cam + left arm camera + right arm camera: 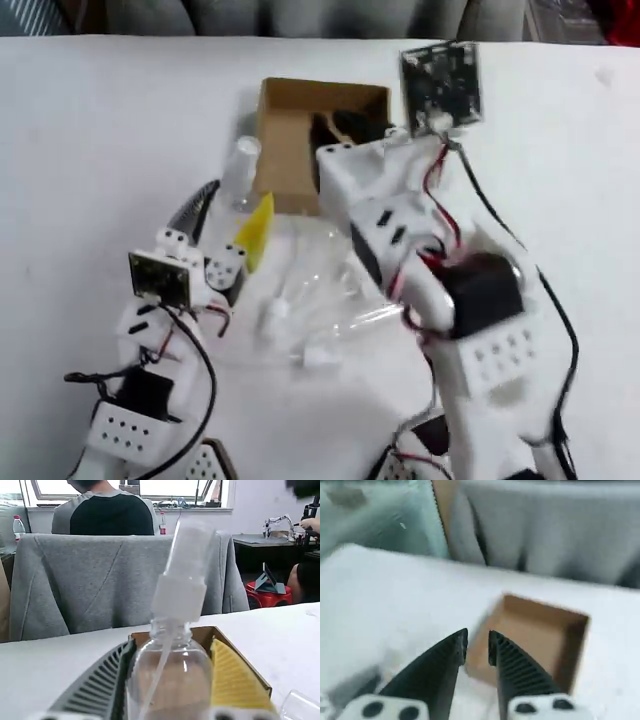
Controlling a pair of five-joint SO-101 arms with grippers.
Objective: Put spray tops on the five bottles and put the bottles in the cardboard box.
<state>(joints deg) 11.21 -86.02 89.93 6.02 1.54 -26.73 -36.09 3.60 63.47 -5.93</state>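
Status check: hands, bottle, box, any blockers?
Left hand shut on bottle with spray top, beside cardboard box. Right hand slightly open, empty, over box; may crowd the drop. Loose bottles on table.

Nothing legible from my seat.
The cardboard box (290,140) at twelve o'clock shows me plain brown sides; the circuit board (441,82) at one o'clock carries marks too small to read.
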